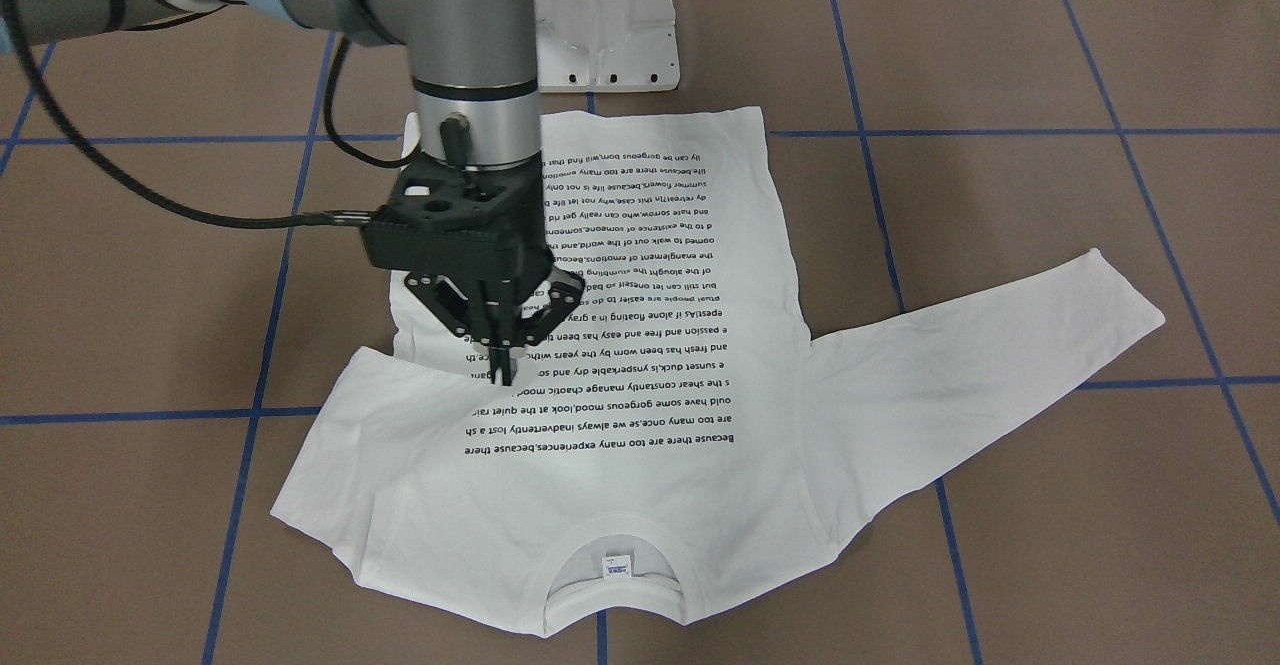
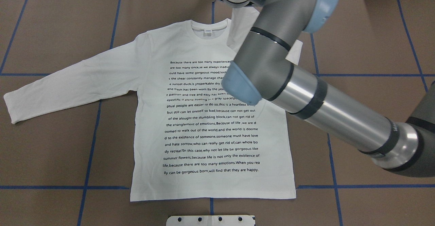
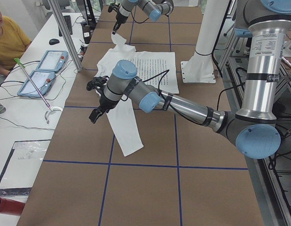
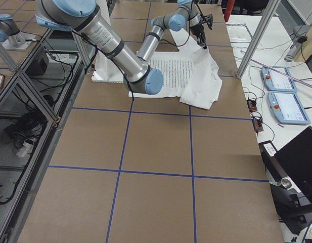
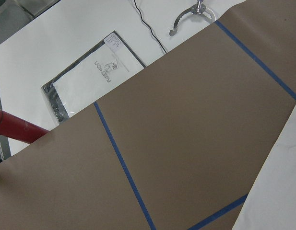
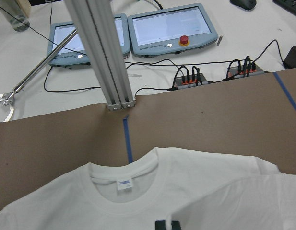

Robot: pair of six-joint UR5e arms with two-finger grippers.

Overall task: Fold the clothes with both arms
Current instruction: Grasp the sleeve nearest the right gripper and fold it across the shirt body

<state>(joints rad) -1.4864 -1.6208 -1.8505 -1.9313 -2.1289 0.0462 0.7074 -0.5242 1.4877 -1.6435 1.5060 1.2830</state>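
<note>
The right arm points straight down, right pincer (image 1: 506,370) pinched shut on the T-shirt (image 1: 650,490), while the left pincer (image 3: 95,114) hangs above the desk (image 1: 1000,45), its opening impossible to tell.

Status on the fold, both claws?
Right claw shut on T-shirt sleeve, folded inward. Left claw aloft, state unclear. Nothing obstructing.

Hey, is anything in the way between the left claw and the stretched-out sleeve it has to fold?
Nothing visible. The left claw hovers by the sleeve, with only bare table around it. The right claw is away, shut on the folded sleeve over the print.
</note>
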